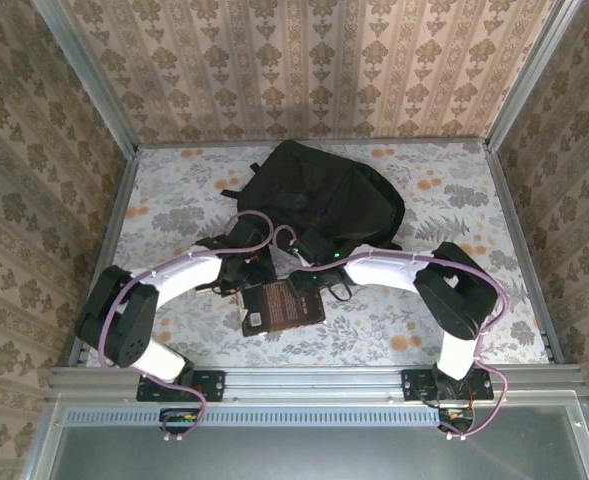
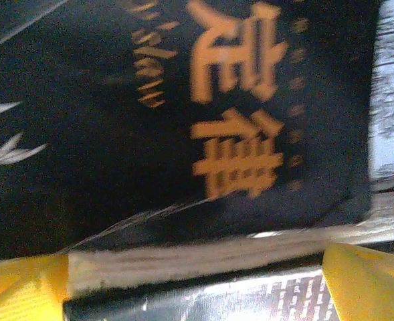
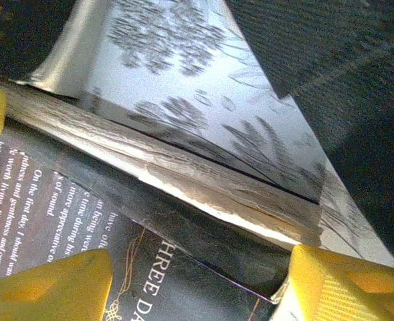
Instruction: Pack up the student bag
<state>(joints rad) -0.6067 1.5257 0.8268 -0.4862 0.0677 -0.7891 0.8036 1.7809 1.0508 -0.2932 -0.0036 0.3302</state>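
Observation:
The student bag (image 1: 319, 200), a large black backpack, lies at the back middle of the table; its black fabric (image 3: 330, 60) also fills the right wrist view's upper right. Just in front of it lie dark-covered books (image 1: 282, 305). My left gripper (image 1: 242, 266) hangs low over a dark book with orange characters (image 2: 203, 120). Its yellow fingers stand wide apart, and my left gripper (image 2: 197, 287) has the book's page edge (image 2: 203, 257) running between them. My right gripper (image 1: 311, 268) (image 3: 197, 287) is open over a corner of a dark book with white lettering (image 3: 136, 267), under another book's page edge (image 3: 183, 167).
The floral tablecloth (image 1: 444, 200) lies bare to the right and left of the bag. Metal frame rails (image 1: 314, 375) run along the near edge and the sides, with patterned walls behind. The bag's straps (image 1: 339, 285) trail near the books.

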